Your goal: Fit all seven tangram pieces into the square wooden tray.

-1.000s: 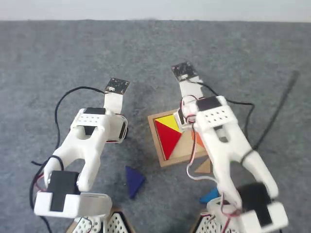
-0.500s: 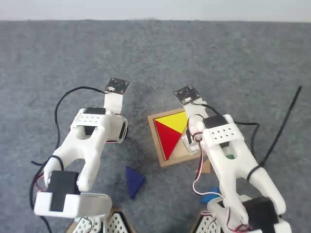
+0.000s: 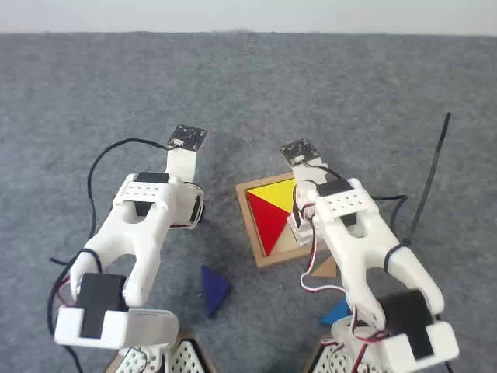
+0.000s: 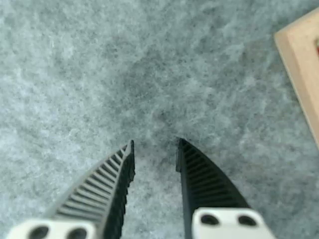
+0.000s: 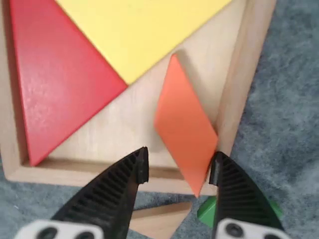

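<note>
My R gripper (image 5: 179,159) is part open, nothing held. The orange piece (image 5: 184,124) lies btwn its jaws, close by the right one, along the tray (image 5: 251,64) right wall w/ its near tip over the rim. My L gripper (image 4: 154,144) is open a bit, empty, over the grey mat (image 4: 99,59).

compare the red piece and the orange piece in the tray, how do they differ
The red piece is a triangle; the orange piece is a slanted four-sided shape. The red piece is clearly larger than the orange piece. The red piece lies wholly inside the tray; the orange piece's tip overhangs the rim, between the fingers of the right pincer. Both sit beside the yellow piece.
</note>
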Available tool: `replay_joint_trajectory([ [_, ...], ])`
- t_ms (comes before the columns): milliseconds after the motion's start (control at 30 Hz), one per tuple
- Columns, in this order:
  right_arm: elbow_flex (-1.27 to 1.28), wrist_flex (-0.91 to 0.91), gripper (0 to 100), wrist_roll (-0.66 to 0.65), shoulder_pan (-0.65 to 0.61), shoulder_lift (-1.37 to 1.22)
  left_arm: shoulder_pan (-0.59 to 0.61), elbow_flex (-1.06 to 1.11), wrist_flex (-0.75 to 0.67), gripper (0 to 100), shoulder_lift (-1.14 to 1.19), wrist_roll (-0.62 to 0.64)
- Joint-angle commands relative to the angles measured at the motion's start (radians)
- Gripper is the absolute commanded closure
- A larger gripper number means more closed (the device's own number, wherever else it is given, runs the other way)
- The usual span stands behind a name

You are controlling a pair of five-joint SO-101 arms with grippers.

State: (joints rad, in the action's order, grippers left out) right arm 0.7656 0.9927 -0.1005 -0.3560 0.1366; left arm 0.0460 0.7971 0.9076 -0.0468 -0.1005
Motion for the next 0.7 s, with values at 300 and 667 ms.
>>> replay_joint_trajectory([
  [300,-0.095,-0.041,79.0,0.051,0.005,0.001,-0.014,-0.024,-0.018,86,0.002,-0.009],
  [667,-0.204,0.048,80.9,-0.043,-0.013,0.094,-0.014,-0.024,-0.02,86,0.002,-0.009],
])
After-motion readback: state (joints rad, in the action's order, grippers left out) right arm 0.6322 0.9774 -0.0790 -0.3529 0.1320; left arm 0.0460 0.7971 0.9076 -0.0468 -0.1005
